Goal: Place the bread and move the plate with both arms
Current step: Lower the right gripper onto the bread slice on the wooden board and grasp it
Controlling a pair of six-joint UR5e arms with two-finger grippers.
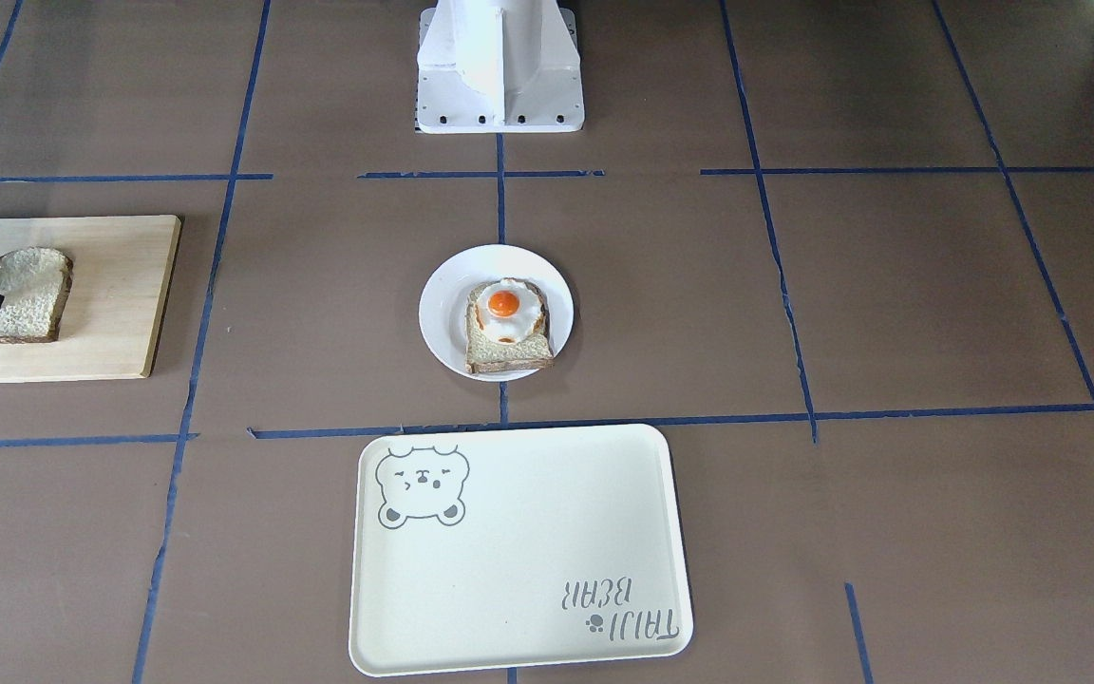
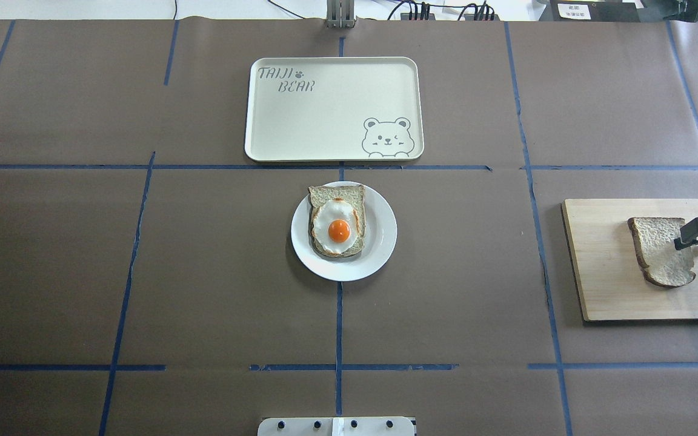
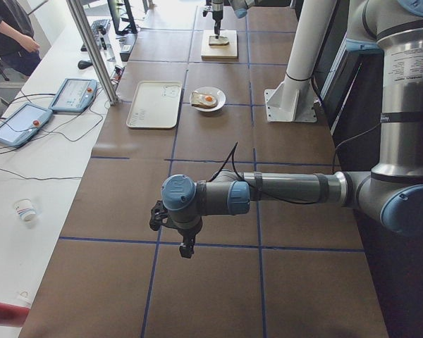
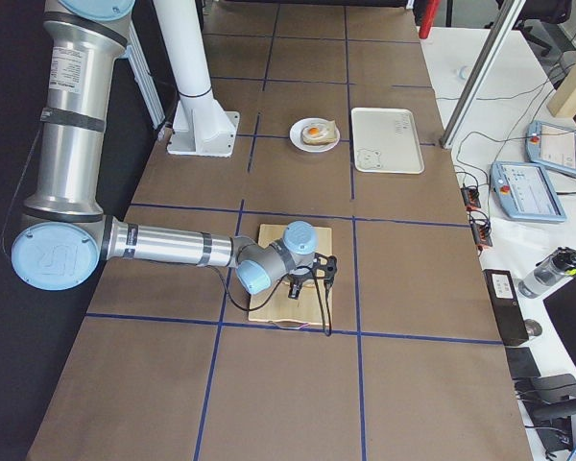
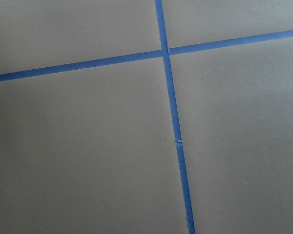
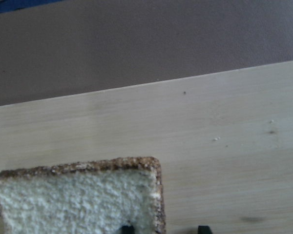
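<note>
**Status of task.** Judged to be at its first step, with nothing delivered.
- Bread [image 2: 658, 248]: lies flat on the wooden board [image 2: 603, 272] at the robot's right end of the worktop [image 2: 143, 272], well apart from the plate.
- Plate [image 2: 385, 230]: sits mid-worktop, just beside the tray [image 2: 325, 121] but not on it. It already carries a second slice [image 2: 337, 197] topped with a fried egg [image 2: 338, 227].
- Right claw [image 2: 688, 236]: down at the bread's edge. In the wrist view its fingertips [image 6: 127, 229] stand apart, one over the crumb and one over bare board, with the crust between them. It reads as released and not yet clamped.
- Left claw [image 3: 170, 229]: hangs well above bare worktop at the robot's left end, far from everything. Whether it is released or clenched cannot be told, since its own camera shows only tape lines.

**Left to do, as judged.** Grip the plain slice, carry it to the plate, set it down, then shift the plate using both arms. The tray is the likely destination.

**Count.**
- Bread slices: 2 (1 plain, 1 with egg)
- Fried egg: 1
- Plate: 1
- Tray, with bear drawing: 1
- Wooden board: 1
- Arms: 2, left [image 3: 289, 190] and right [image 4: 173, 245]
</note>
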